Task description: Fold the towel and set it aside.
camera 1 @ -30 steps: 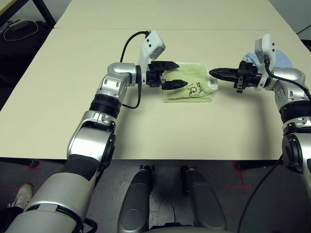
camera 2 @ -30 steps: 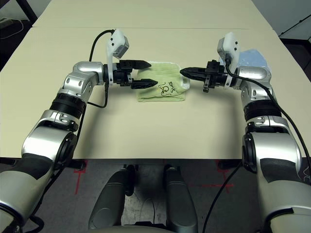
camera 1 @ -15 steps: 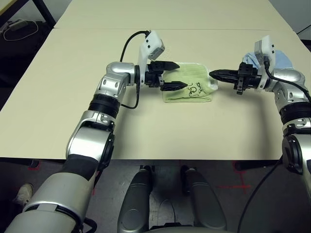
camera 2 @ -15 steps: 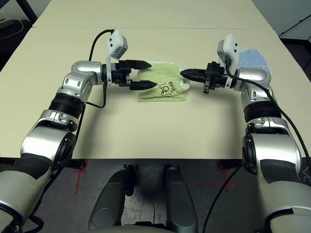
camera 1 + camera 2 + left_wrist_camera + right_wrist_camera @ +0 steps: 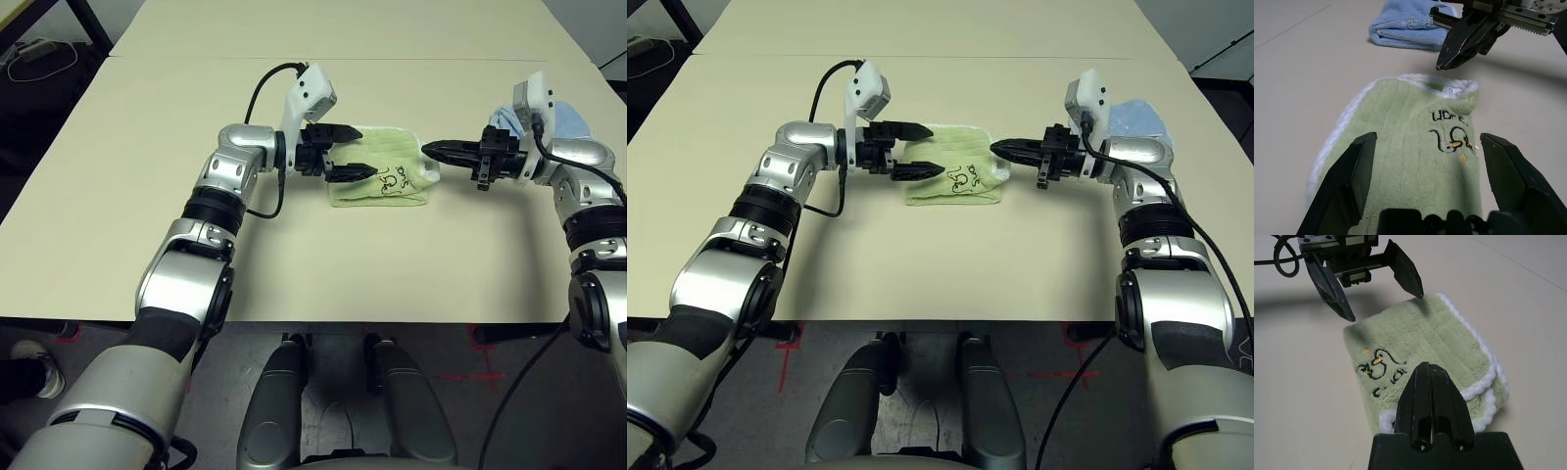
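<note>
I see the towel (image 5: 382, 176) lying folded flat on the table (image 5: 313, 255), in the middle of the far half of my working area, between the two grippers. It is light green terry with white stitched edging along its far and right sides, and dark embroidered lettering sits on its upper face toward the right end. In the right wrist view the folded layers show at the white-edged corner, one over the other. My left gripper (image 5: 355, 150) is at the towel's left end with its two black fingers spread wide apart; one finger is over the far edge and the other over the green face, and nothing is between them. I cannot tell whether the fingertips touch the cloth. My right gripper (image 5: 431, 151) is just off the towel's right end, its fingers pressed together into a single point and holding nothing; the tip is close beside the white edging, and I cannot tell if it makes contact. A smaller light blue cloth (image 5: 1408, 27) lies folded on the table behind the right gripper, well apart from the towel.
</note>
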`<act>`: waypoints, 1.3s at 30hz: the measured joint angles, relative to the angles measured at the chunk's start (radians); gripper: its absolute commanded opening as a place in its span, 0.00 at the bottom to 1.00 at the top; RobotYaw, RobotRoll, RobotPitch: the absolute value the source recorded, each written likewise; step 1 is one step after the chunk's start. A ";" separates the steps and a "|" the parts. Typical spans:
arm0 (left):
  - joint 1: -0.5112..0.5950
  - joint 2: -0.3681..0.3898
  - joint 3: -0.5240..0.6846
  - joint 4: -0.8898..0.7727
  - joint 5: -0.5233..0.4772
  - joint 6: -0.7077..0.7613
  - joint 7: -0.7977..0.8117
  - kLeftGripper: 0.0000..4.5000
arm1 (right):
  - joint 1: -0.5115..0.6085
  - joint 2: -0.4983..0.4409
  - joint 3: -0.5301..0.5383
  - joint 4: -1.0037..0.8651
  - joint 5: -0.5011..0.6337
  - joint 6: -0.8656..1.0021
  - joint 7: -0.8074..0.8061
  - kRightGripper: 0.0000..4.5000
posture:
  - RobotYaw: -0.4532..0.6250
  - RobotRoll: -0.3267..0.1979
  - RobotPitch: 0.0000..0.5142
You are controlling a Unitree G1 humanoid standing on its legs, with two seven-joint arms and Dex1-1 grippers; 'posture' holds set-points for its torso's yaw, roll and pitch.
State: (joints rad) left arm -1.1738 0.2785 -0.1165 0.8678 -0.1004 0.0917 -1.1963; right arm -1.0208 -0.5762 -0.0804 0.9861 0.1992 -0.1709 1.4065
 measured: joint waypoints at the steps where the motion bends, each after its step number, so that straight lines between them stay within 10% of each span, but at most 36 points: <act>1: 0.000 0.000 0.001 0.000 0.000 -0.006 0.004 0.82 | 0.000 0.000 0.000 0.000 0.000 0.000 0.000 0.00 | 0.50 0.62 0.38; 11: 0.001 0.006 0.011 0.001 0.000 -0.062 0.012 0.01 | 0.000 0.000 0.000 -0.004 0.000 0.000 0.002 0.00 | 0.50 0.62 0.37; 39: -0.054 -0.077 -0.058 0.260 0.146 -0.150 0.141 0.01 | -0.034 0.066 0.152 0.118 -0.209 -0.051 -0.181 0.00 | 0.51 0.62 0.40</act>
State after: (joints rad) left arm -1.2274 0.2011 -0.1746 1.1282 0.0455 -0.0578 -1.0557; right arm -1.0551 -0.5107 0.0714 1.1041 -0.0096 -0.2217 1.2252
